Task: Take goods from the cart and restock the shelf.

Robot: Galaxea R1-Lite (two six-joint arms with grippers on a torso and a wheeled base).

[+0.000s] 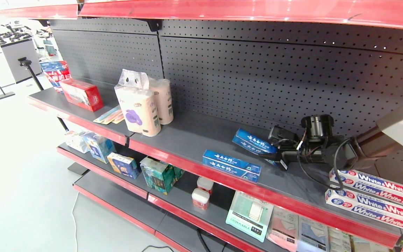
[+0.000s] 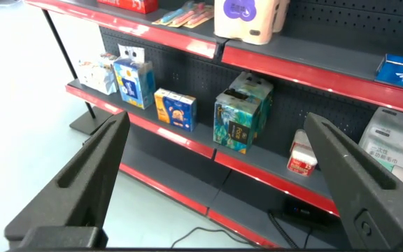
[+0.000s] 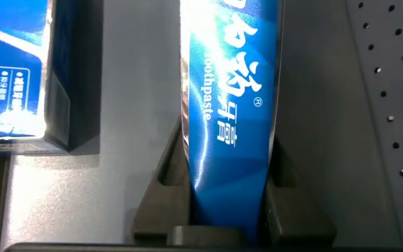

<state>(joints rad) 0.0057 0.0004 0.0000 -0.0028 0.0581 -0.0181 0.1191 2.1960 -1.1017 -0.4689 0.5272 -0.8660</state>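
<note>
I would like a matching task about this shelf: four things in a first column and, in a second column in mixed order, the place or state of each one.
Things:
1. red rectangular carton
2. peach plastic-wrapped paper roll pack
3. white-and-red toothpaste cartons
4. right gripper

Places or states:
a. shut on a blue toothpaste carton
b. lying at the right end of the grey shelf
c. standing upright near the joint of two boards
d. lying near the left end

Pairs: 1-d, 2-c, 3-b, 4-a.

My right gripper [image 1: 274, 154] is extended forward, fingers pinching a toothpaste box [image 3: 229, 84]; my left gripper [image 2: 215, 140] hangs spread wide.
</note>
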